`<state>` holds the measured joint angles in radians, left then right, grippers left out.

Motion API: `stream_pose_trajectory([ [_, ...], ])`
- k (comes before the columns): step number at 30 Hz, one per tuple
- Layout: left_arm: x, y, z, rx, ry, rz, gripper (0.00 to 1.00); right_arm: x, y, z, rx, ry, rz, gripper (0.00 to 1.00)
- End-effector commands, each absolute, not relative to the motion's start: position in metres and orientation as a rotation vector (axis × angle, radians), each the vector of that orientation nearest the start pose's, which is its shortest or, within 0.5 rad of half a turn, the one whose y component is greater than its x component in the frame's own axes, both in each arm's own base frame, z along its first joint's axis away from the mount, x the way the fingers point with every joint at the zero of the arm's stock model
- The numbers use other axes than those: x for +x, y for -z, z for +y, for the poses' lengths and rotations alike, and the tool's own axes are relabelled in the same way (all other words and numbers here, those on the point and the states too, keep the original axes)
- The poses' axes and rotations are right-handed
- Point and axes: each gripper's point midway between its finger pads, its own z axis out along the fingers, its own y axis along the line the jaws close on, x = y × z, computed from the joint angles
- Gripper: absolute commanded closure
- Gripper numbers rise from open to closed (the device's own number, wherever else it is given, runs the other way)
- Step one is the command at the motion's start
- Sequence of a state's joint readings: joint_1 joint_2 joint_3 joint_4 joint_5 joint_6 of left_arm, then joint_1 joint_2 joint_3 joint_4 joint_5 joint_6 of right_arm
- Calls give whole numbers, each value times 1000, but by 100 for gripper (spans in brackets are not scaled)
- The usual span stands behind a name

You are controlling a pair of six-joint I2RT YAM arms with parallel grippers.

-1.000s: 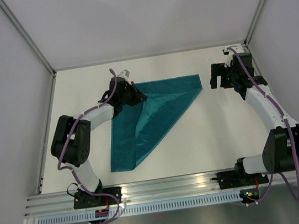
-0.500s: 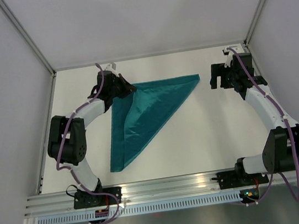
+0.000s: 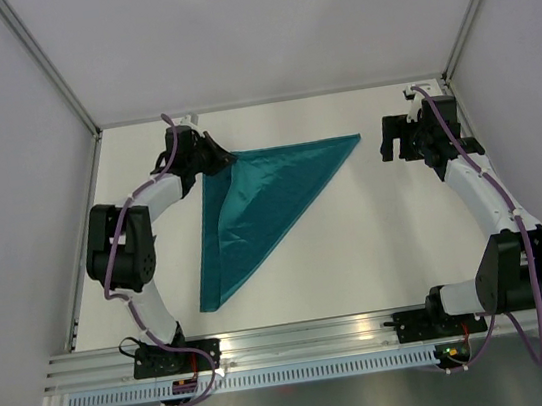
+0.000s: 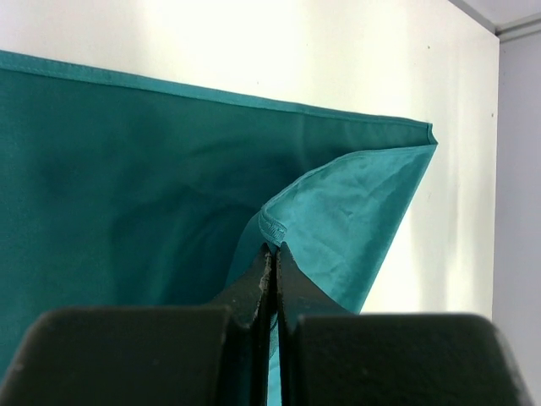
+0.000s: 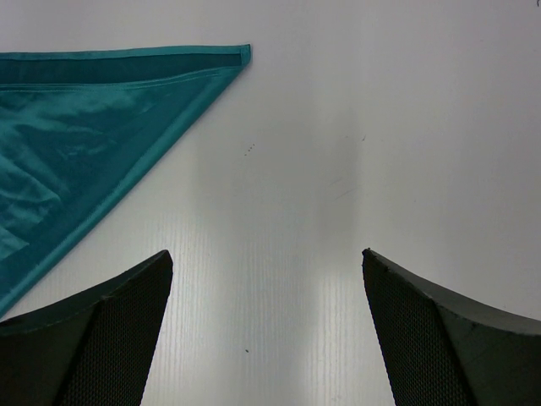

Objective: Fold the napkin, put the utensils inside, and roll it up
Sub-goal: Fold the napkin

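Nearest, along the front edge of the flat white table [image 3: 378, 248], a slotted aluminium rail [image 3: 310, 337] with both arm bases bolted to it, left and right.

Just beyond, left of centre, the narrow near tip of the dark teal, blue-green square napkin [image 3: 260, 199] of soft cloth, lying on the table. Folded corner to corner into a long triangle: one point toward the rail, one straight hemmed edge along the far side, another sharp point reaching right. Lighter sheen on the upper layer, with a few soft creases across it.

Farther back, at the far left corner of that triangle, the black two-finger left gripper [image 3: 216, 158]. In the left wrist view, clamped tight, with fingertips pressed together on a raised corner of the lighter upper layer and the darker lower layer spread flat behind.

Across the table on the right, level with the napkin's far edge, the black right gripper [image 3: 386, 140], facing left toward the cloth's right point and apart from it. Spread wide over bare table, gripping nothing, mesh-textured fingers [image 5: 110, 338] far apart. In the right wrist view, the napkin's point ahead and to the left, the lower hem showing just past the upper layer's edge.

Farthest, pale grey walls [image 3: 256, 23] around the table on three sides.
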<state>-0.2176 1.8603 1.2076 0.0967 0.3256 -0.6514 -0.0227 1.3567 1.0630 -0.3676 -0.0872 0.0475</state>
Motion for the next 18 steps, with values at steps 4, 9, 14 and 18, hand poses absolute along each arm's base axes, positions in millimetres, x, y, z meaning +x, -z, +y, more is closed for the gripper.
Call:
stream_pose_trajectory([
  [4, 492, -127, -183, -302, 892, 2176, 98, 388, -180, 7, 27, -103, 2223, 2],
  [9, 500, -128, -174, -317, 890, 2174, 98, 387, -179, 7, 26, -102, 2226, 2],
  [14, 508, -129, -166, -330, 890, 2166, 98, 387, -179, 6, 27, -99, 2229, 2],
  [18, 512, -126, -165, -328, 887, 2175, 98, 388, -177, 6, 28, -97, 2231, 2],
])
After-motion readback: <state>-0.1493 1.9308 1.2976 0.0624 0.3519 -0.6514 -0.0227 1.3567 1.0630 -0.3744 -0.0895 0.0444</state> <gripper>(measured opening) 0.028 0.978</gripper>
